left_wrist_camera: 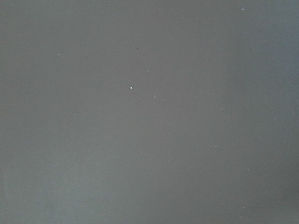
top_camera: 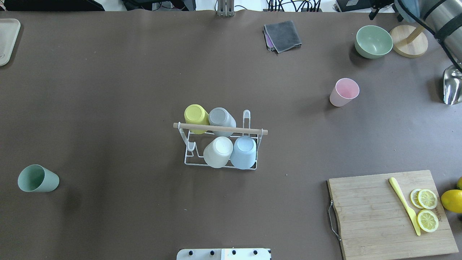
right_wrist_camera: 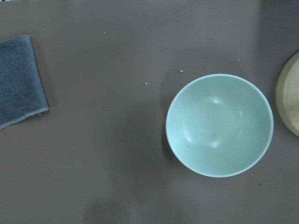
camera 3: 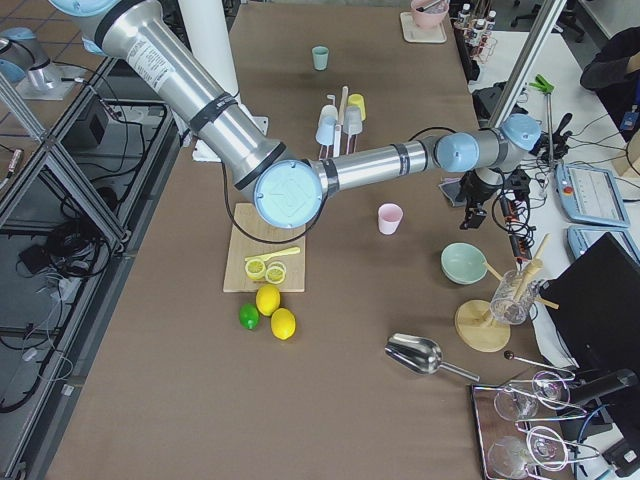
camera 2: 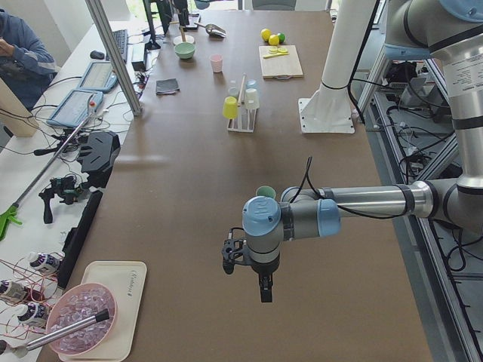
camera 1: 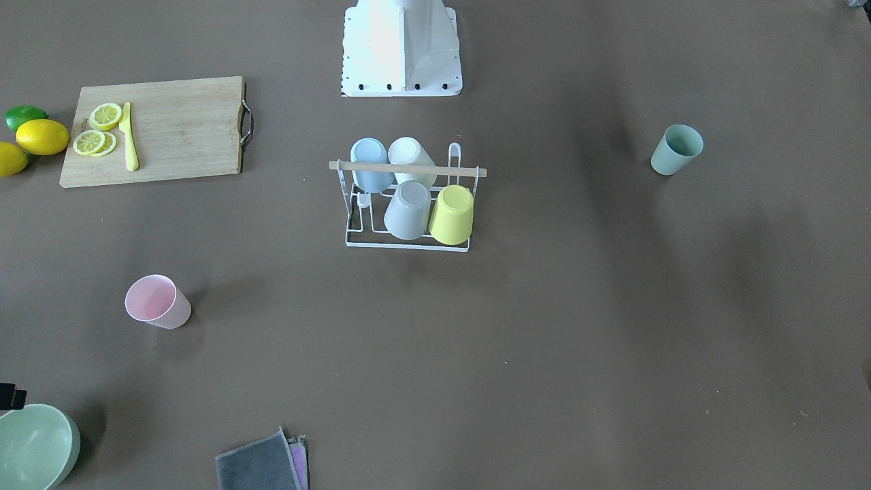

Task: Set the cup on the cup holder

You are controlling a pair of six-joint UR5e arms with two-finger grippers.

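Note:
The white wire cup holder point(top_camera: 220, 128) with a wooden rod stands mid-table, also in the front view point(camera 1: 408, 168). It carries a yellow, a grey, a white and a blue cup upside down. A pink cup point(top_camera: 344, 92) stands upright to its right, a green cup point(top_camera: 38, 178) far to its left. My left gripper point(camera 2: 264, 290) hangs over bare table just past the green cup point(camera 2: 266, 192); I cannot tell whether it is open or shut. My right gripper point(camera 3: 478, 215) hangs over the green bowl, beyond the pink cup point(camera 3: 390, 218); its state cannot be told. No fingers show in either wrist view.
A green bowl point(top_camera: 373, 41) sits below the right wrist point(right_wrist_camera: 219, 125), with a grey cloth point(top_camera: 282, 35) beside it. A wooden disc point(top_camera: 409, 45) and a metal scoop point(top_camera: 452, 86) lie at the far right. A cutting board point(top_camera: 379, 213) holds lemon slices and a yellow knife.

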